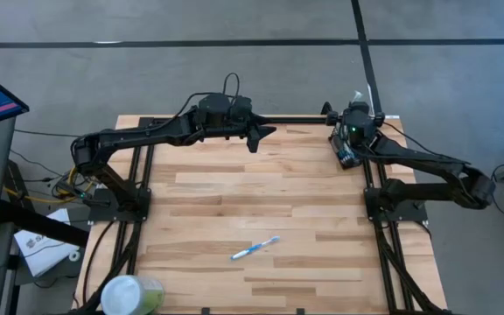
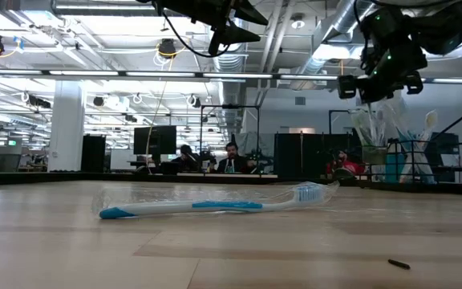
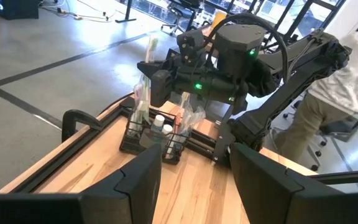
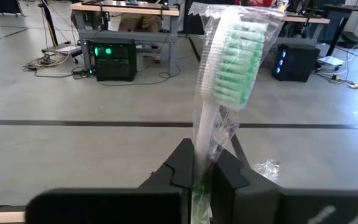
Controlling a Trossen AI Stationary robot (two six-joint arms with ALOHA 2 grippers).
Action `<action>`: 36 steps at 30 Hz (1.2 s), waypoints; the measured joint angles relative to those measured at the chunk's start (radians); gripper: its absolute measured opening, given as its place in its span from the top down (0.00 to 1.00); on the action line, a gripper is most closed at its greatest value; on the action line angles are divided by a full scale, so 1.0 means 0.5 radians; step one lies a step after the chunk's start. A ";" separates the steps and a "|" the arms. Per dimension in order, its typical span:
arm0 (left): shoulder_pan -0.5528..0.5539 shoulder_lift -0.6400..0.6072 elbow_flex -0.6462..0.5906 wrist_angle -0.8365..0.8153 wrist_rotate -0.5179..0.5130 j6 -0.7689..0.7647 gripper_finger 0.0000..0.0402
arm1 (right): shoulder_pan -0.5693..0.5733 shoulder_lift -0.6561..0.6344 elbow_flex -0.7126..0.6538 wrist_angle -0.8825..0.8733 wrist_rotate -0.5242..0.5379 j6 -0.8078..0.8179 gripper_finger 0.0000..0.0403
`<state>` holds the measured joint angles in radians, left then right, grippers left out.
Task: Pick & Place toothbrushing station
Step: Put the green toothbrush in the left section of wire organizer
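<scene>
The toothbrushing station, a small black upright holder (image 1: 346, 156), stands at the table's far right corner. In the left wrist view (image 3: 149, 135) it holds a wrapped toothbrush and a white-capped tube. My right gripper (image 1: 354, 131) is right above it, shut on a green-bristled toothbrush in clear wrap (image 4: 232, 62). My left gripper (image 1: 259, 136) is open and empty above the table's far middle, facing the holder. A blue toothbrush in clear wrap (image 1: 255, 249) lies flat on the table toward the near edge and also shows in the low view (image 2: 215, 206). My right gripper pinches the wrapped toothbrush's handle (image 4: 205, 140) between its two fingers, below the bristle head. The brush stands upright with its head above the fingertips. The fingers hide its lower end. In the left wrist view the brush (image 3: 182, 115) reaches down toward the holder; whether it touches, I cannot tell.
A pale-green translucent cup with a white lid (image 1: 134, 295) stands at the table's near left corner. A person (image 3: 347, 93) stands beyond the table's far right side. Black frame rails run along the table's left and right edges.
</scene>
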<state>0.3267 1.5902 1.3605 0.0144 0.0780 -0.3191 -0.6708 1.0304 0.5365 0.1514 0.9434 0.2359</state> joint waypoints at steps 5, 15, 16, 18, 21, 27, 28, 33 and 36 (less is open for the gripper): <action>0.000 0.000 -0.001 0.001 -0.004 0.000 0.54 | 0.001 0.010 -0.025 0.058 0.001 0.001 0.96; 0.000 0.000 -0.151 0.015 -0.021 -0.093 0.54 | 0.005 0.008 -0.221 0.403 0.060 -0.061 0.96; 0.000 0.000 -0.159 0.020 -0.022 -0.105 0.54 | 0.005 0.009 -0.221 0.402 0.058 -0.061 0.96; 0.000 0.000 -0.160 0.025 -0.022 -0.108 0.54 | 0.001 0.009 -0.222 0.391 0.053 -0.063 0.96; 0.000 0.000 -0.160 0.042 -0.045 -0.107 0.54 | 0.000 0.016 -0.244 0.392 0.052 -0.059 0.96; 0.000 0.000 -0.160 0.065 -0.053 -0.106 0.54 | -0.021 0.145 -0.301 0.377 0.038 0.112 0.96; 0.000 0.000 -0.160 0.065 -0.053 -0.106 0.54 | -0.021 0.166 -0.301 0.380 0.038 0.130 0.96; 0.000 0.000 -0.160 0.064 -0.053 -0.106 0.54 | -0.019 0.209 -0.301 0.427 0.051 0.158 0.96; 0.000 0.001 -0.160 0.064 -0.053 -0.106 0.54 | -0.021 0.208 -0.301 0.433 0.052 0.157 0.96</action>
<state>0.3267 1.5904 1.2804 0.0462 0.0517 -0.3721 -0.6815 1.1343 0.3862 0.3679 0.9695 0.3143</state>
